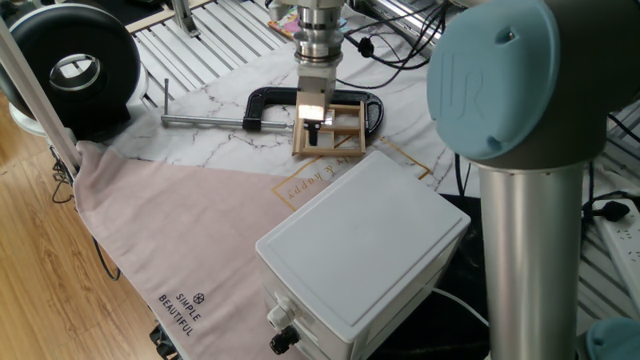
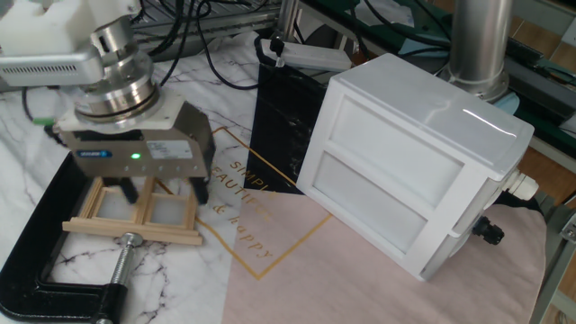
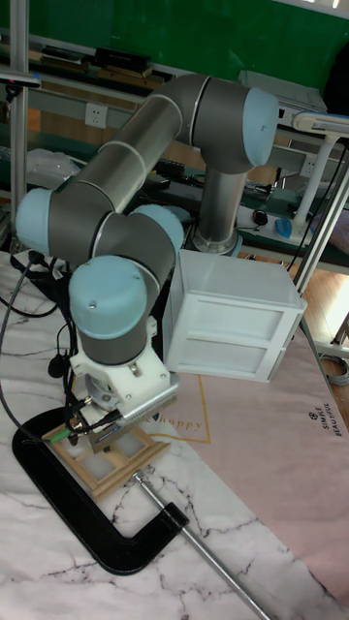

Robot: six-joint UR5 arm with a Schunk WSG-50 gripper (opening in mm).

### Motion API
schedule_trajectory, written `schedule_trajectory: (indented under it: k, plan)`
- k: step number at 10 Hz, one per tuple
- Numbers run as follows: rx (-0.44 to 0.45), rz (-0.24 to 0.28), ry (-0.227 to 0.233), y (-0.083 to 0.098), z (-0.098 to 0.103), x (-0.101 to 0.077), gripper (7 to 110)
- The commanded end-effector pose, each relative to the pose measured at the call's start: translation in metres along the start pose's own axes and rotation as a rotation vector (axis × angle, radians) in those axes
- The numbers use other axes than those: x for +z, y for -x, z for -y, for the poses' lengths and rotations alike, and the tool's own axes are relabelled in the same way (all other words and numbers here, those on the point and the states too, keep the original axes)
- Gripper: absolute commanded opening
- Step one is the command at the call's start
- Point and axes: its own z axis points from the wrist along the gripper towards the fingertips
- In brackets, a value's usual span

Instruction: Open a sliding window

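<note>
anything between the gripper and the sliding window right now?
Nothing visible. The gripper is already down on the sliding window, its fingers straddling a wooden bar inside the frame. The black C-clamp wraps the frame's outside and the white box stands off to the side, neither in between.
</note>
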Motion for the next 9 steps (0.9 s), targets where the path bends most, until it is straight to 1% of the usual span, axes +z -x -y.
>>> schedule_trajectory:
  k: [1, 2, 3, 4, 5, 6, 7, 8, 9]
  plan:
    - [0.113, -0.005, -0.036, 0.009, -0.013, -0.027, 66]
    - [0.225, 0.116, -0.074, 0.035, -0.008, -0.037, 66]
    - [0.307, 0.24, -0.114, 0.056, 0.001, -0.048, 66]
    - [0.373, 0.304, -0.152, 0.055, 0.007, -0.059, 7]
    - [0.444, 0.341, -0.181, 0.05, 0.009, -0.065, 7]
    - [0.559, 0.363, -0.183, 0.043, 0.001, -0.067, 7]
    - [0.621, 0.398, -0.162, 0.047, -0.008, -0.064, 7]
    - [0.691, 0.442, -0.127, 0.055, -0.017, -0.058, 7]
    - [0.72, 0.47, -0.118, 0.063, -0.015, -0.056, 7]
